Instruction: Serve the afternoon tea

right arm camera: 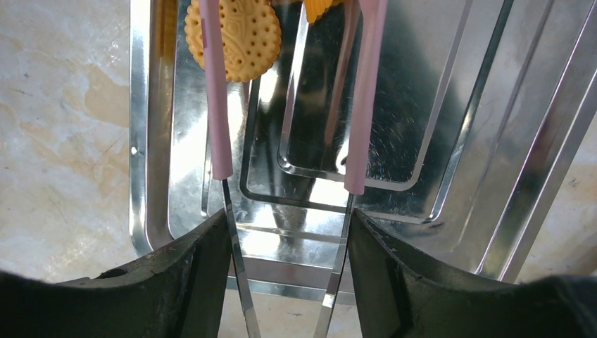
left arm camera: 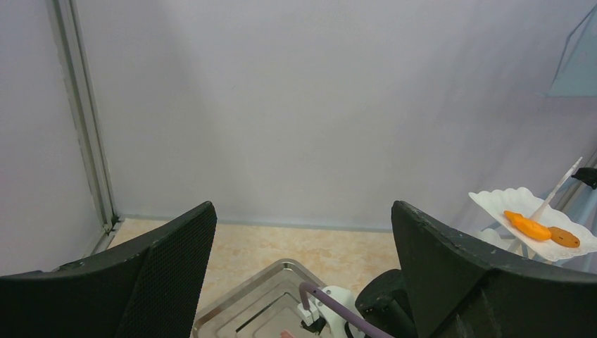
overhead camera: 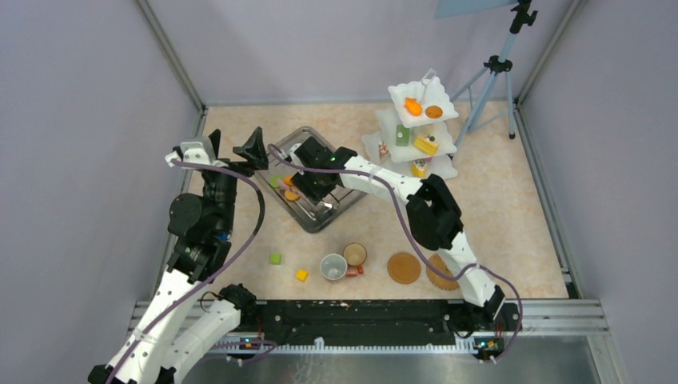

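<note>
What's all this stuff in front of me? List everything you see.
stand: one, white, three tiers, far right
pastries: several on stand; orange on top, green and yellow below
steel tray: one, grey, table centre
biscuit: one, tan, in tray
tongs: one, pink, over tray
cups: two, white, brown, near edge
mats: two, brown, right of cups
cubes: two, green, yellow, left of cups
tripod: one, grey, far right corner
left gripper: open, empty, raised
right gripper: shut on tongs, above tray
</note>
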`<state>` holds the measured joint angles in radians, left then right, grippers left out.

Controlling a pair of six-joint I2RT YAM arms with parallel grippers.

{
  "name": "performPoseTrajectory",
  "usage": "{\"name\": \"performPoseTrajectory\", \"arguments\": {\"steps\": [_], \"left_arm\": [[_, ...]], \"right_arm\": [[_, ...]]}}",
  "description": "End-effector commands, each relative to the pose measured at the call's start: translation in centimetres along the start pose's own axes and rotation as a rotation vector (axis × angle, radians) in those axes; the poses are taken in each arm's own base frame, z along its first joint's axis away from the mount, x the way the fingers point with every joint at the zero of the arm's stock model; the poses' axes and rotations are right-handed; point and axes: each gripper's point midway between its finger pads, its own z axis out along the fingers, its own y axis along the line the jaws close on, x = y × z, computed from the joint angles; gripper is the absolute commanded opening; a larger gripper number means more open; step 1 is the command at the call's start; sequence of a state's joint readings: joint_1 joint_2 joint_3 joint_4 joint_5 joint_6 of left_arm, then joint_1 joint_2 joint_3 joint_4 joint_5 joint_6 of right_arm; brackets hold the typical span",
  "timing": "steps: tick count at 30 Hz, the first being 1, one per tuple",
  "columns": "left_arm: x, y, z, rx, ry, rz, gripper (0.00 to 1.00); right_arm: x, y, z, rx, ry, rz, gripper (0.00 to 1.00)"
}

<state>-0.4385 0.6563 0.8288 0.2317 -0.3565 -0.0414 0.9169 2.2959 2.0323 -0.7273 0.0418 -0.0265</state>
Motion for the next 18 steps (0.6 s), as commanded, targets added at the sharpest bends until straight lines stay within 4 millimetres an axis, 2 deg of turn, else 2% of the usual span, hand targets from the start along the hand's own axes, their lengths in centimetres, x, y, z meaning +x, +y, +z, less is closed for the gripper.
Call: {"name": "performPoseTrajectory", "arguments": {"steps": [1,6,11,15,18], "left_arm": [[-1.9,0.1,0.0,-0.003,-0.055,-0.011,0.99],[-1.9,0.0,0.1,0.0,-0.055,-0.014,0.99],[-1.8,0.1,0.1,-0.001,-0.051,-0.013,0.99],[-1.8,0.1,0.1,-0.001,-0.051,-0.012,0.99],[-1.8,0.1,0.1,-0.003,-0.05,-0.011,0.99]], "right_arm": [[-1.4,-1.0,-0.7,0.019,-0.036,0.019,0.55],[-0.7,-1.2,-0.7,0.018,-0.022,0.02,0.48],[-1.2,-1.5,-1.3,0.012,-0.055,0.044,0.3],[-3.6,-1.5,-4.5,0.012,-0.147,0.088,0.16],[-5.3,-2.3,-8.5,0.049,-0.228,0.114,0.09]]}}
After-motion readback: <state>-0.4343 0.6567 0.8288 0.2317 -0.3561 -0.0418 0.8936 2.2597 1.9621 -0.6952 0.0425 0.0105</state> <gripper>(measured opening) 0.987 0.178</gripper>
